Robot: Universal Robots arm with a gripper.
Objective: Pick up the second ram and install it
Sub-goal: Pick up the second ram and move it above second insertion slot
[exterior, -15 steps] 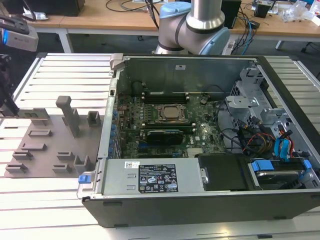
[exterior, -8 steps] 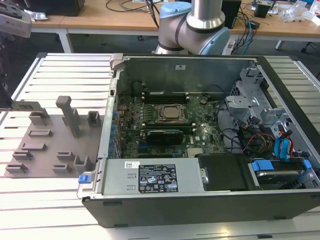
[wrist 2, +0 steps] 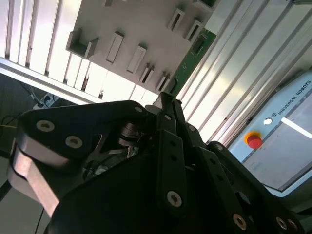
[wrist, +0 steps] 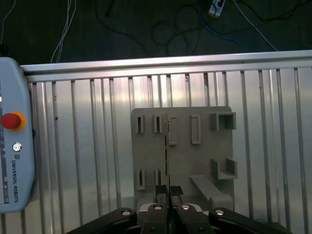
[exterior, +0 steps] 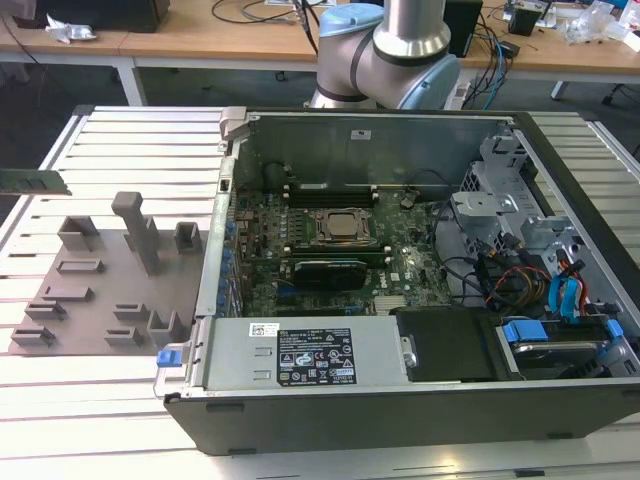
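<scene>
Reading from the exterior view's left, you find the second ram [exterior: 35,182] hanging level in the air at the frame's edge, above the ribbed table [exterior: 130,135] and apart from every block on the grey holder plate [exterior: 100,300]. It sits that way because the gripper [wrist: 167,197] is clamped on it. In the first wrist view the fingers [wrist: 157,214] are pinched together around the middle of the stick, which runs edge-on as a thin line over the plate. In the second wrist view the same stick juts out past the fingertips. Gripping it around the middle and across its flat faces, I judge, leaves the long contact edge free to meet a slot. Next along stands the plate's tall post [exterior: 140,230] among low slotted blocks, shaped to keep parts upright for just such a pinch. Further right the open computer case [exterior: 400,130] lies on its side so the motherboard [exterior: 400,270] faces up, with the CPU socket [exterior: 340,228] in its middle. The stick is well apart from it, so I judge pickup done and seating not yet
</scene>
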